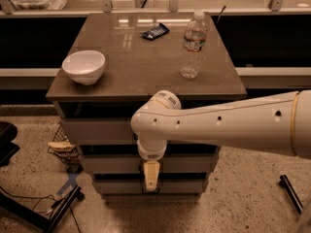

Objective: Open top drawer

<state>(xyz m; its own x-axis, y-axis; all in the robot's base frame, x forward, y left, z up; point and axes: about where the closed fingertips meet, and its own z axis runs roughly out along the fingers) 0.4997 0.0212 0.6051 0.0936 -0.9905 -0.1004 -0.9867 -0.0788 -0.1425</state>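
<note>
The cabinet has three pale grey drawer fronts under a brown top (146,67). The top drawer (97,130) is the uppermost front, just below the tabletop, and looks closed. Its handle is hidden behind my arm. My white arm (223,125) reaches in from the right across the drawer fronts, with the wrist joint in front of the top drawer's middle. My gripper (150,176) hangs straight down from the wrist, in front of the middle (184,164) and bottom (116,186) drawers, below the top drawer.
On the top stand a white bowl (83,66), a clear water bottle (193,45) and a dark blue packet (154,31). A wire basket (60,147) and black stand with cables (48,212) lie on the floor left. A black bar (291,193) lies right.
</note>
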